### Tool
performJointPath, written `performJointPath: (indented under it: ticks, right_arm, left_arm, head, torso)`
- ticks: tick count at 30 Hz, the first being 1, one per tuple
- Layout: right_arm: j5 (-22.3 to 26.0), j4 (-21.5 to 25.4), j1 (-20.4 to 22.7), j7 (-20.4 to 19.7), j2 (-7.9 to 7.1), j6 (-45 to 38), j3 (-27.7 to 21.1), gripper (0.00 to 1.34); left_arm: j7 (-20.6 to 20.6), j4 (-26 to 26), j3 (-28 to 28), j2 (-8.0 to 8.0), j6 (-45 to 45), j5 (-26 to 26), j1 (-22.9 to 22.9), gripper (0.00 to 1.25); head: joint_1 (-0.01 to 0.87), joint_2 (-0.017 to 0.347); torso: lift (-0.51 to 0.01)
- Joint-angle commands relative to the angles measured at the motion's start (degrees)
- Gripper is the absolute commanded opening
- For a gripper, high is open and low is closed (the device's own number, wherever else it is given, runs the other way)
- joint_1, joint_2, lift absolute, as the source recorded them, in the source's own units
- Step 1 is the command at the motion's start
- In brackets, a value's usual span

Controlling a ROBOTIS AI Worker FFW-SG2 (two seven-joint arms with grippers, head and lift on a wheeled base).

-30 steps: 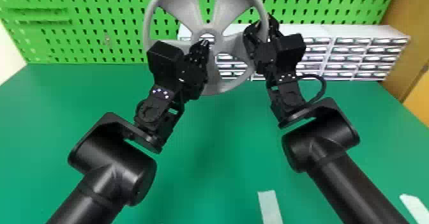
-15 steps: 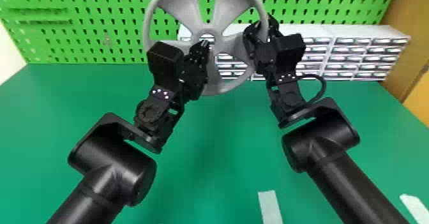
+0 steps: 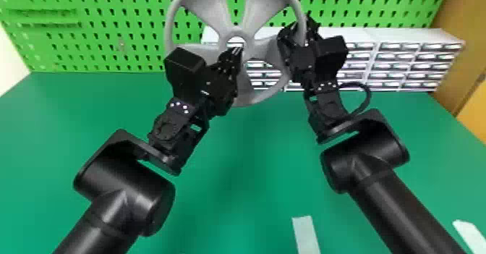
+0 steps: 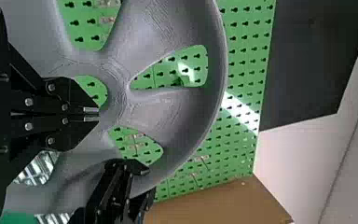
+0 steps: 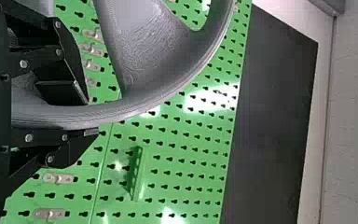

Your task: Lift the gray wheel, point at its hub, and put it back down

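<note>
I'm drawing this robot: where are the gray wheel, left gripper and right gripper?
Gray wheel (image 3: 210, 9): head view, on a spoke.
Left gripper (image 4: 94, 115): left wrist view, between fingertips.
Right gripper (image 5: 91, 117): right wrist view, between fingertips.

Gray wheel (image 3: 213, 7), five broad smooth spokes, thin round rim, ring-shaped hub (image 3: 234, 32) with open center, held raised above green counter (image 3: 253, 163), roughly upright, spoked face toward head view, rim's right side clamped between fingers of right tool (image 3: 301, 27).

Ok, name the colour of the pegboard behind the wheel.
The pegboard is bright green, best seen in the head view.
</note>
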State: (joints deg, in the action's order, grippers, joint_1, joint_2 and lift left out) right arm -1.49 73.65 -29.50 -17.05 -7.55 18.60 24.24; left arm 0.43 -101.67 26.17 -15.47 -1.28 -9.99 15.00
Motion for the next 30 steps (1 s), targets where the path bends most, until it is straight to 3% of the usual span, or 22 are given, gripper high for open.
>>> performJointPath:
  ticks: [1, 16, 30]
  right_arm:
    - [0.0, 0.0, -0.21, 0.0, -0.01, -0.67, -0.86, 0.01]
    - [0.0, 0.0, 0.85, 0.09, -0.27, -3.3, -3.68, 0.01]
    - [0.0, 0.97, 0.94, 0.09, -0.53, -3.3, -3.32, 0.01]
  left_arm:
    - [-1.48, -3.45, -2.88, 0.0, -0.04, -0.29, -3.22, 0.02]
    - [-2.97, -15.23, -17.91, 0.0, -2.41, -1.34, -13.33, 0.02]
    - [-2.1, -14.88, -34.17, 2.11, -3.91, 2.43, -17.64, 0.02]
  head:
    - [0.692, 0.048]
    - [0.692, 0.048]
    - [0.692, 0.048]
  torso:
    - [-0.088]
    - [-0.088]
    - [-0.088]
